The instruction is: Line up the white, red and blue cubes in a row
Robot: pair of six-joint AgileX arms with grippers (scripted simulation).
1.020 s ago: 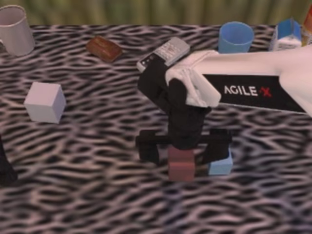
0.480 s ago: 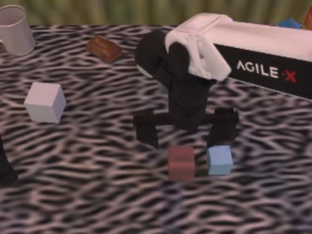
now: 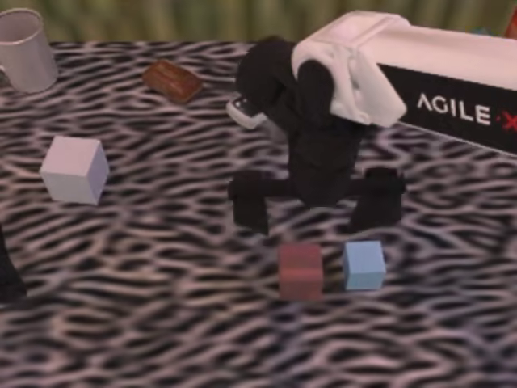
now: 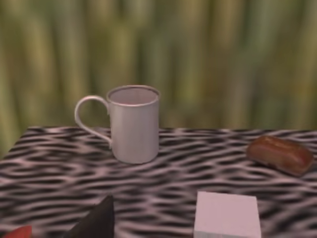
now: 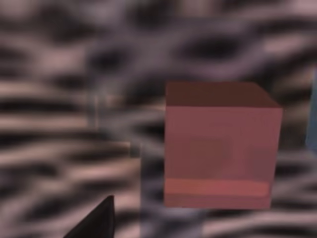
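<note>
- Red cube [image 3: 300, 271] and blue cube [image 3: 363, 265] sit side by side low and right of centre in the top view, a narrow gap between them; we judge these two as the start of the row.
- White cube [image 3: 74, 169] stands alone at mid-left, well apart from the pair, so it is not yet in line.
- Right gripper [image 3: 317, 202] hangs above and just behind the pair, jaws spread wide and holding nothing, clear of both cubes.
- Left gripper [image 3: 8, 279] is parked at the left edge; we cannot tell its jaws.
- Open tabletop [image 3: 178, 323] lies left of the red cube: room for the white one.
- Mug [image 3: 24, 48], brown bar [image 3: 172, 80] and the far edge sit well away.
</note>
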